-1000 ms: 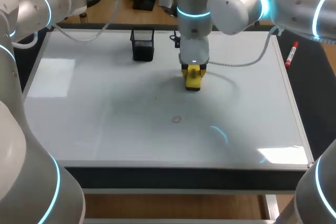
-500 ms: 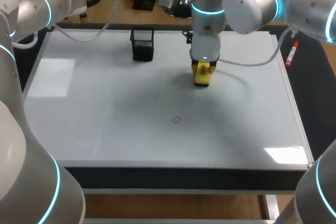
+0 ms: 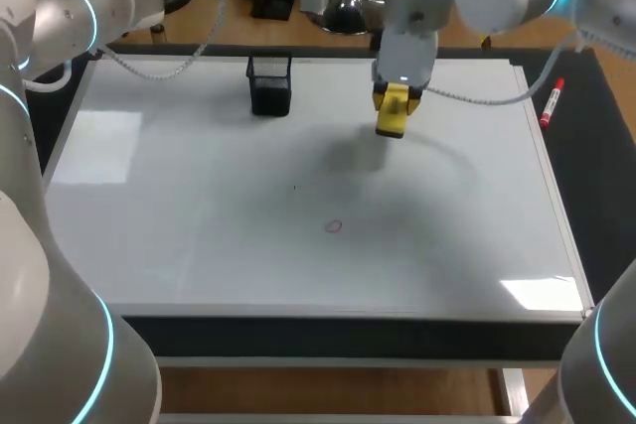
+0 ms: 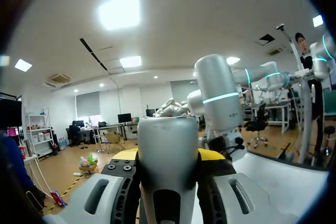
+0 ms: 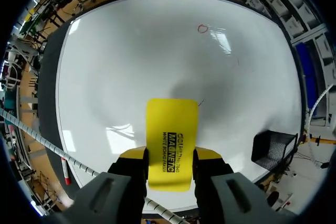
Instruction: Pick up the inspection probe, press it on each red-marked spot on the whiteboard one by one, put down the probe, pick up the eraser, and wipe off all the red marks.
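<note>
While the yellow eraser point(image 3: 392, 116) hangs above the whiteboard point(image 3: 179, 206) toward its 12 o'clock edge, clamped in our right tool point(image 5: 170, 155), its long axis runs across the fingers, felt side facing down. The last red mark point(image 3: 333, 226) lies well apart at 7 o'clock. Our left tool point(image 4: 168, 154) grips a grey cylinder point(image 4: 167, 129).

Gripper point(image 5: 170, 157) in the near foreground, both yellow-tipped fingers point(image 5: 132, 154) clamped against the sides of a yellow eraser point(image 5: 172, 129), whiteboard point(image 5: 121, 61) spread out ahead, small red mark point(image 5: 202, 28) far ahead of the eraser, black mesh holder point(image 5: 273, 149) on the board beside the gripper.
</note>
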